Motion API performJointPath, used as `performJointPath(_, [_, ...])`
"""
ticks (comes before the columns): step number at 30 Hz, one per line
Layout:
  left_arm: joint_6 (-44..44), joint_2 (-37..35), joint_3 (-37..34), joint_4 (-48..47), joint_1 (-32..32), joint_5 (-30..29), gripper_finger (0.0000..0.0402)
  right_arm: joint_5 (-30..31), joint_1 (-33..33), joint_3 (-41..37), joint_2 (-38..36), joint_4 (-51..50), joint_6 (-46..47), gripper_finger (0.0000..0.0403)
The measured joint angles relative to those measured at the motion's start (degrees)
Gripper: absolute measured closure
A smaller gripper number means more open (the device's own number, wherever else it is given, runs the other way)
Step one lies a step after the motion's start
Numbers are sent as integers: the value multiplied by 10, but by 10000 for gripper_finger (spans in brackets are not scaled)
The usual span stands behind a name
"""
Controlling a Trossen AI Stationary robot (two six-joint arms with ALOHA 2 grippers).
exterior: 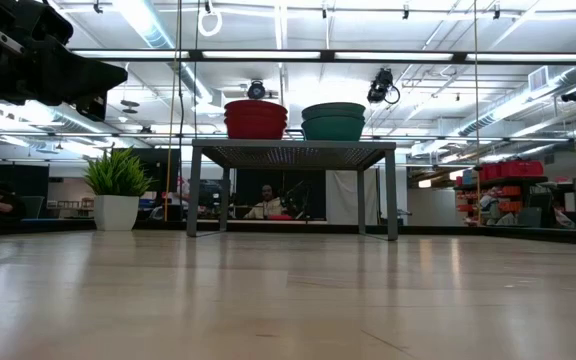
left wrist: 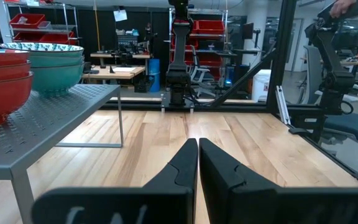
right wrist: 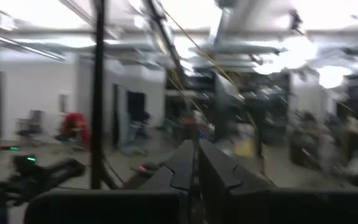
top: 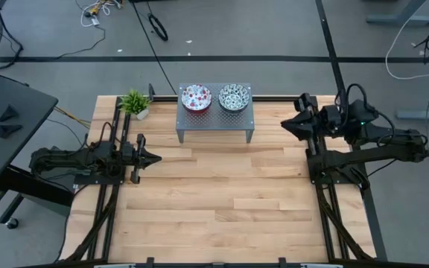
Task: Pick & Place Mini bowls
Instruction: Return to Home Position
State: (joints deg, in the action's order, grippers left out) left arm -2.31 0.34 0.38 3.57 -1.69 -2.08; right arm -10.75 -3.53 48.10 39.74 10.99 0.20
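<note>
Item, nearest: bare boards of the desk [exterior: 288,300], nothing on them in front of the stand [top: 215,119]. Item: the stand itself, grey perforated metal on four legs, at the far middle of the desk. Item: mini bowls, all on top of the stand in two nested stacks side by side, close but apart as far as I can tell; the red stack [top: 196,97] is on the plant side and the green stack [top: 234,97] on the other. By my judgement these are glazed ceramic: stiff, smooth and likely slippery, quick to chip if knocked together. One alone should be light and a whole stack noticeably heavier. The best hold looks to be the rim of the top bowl, one finger inside and one outside, lifting straight up clear of its stack. Item: small potted plant [top: 135,103], just beside the stand's red end, the only thing crowding that approach. Item: left tool [left wrist: 197,142], closed and empty, low over the desk, well apart from the stand on the plant side. Item: right tool [right wrist: 196,144], also closed on nothing, off the stand's green end.
</note>
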Motion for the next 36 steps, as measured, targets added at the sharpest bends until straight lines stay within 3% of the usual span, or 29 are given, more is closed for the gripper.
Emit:
performJointPath(15, [0,0,0,0,0,0,383,59,2,-1,-57,-121,-14,378])
performJointPath(28, [0,0,0,0,0,0,383,58,2,-176,-157,69,-22,378])
performJointPath(36, [0,0,0,0,0,0,383,58,2,-240,-213,125,-24,378])
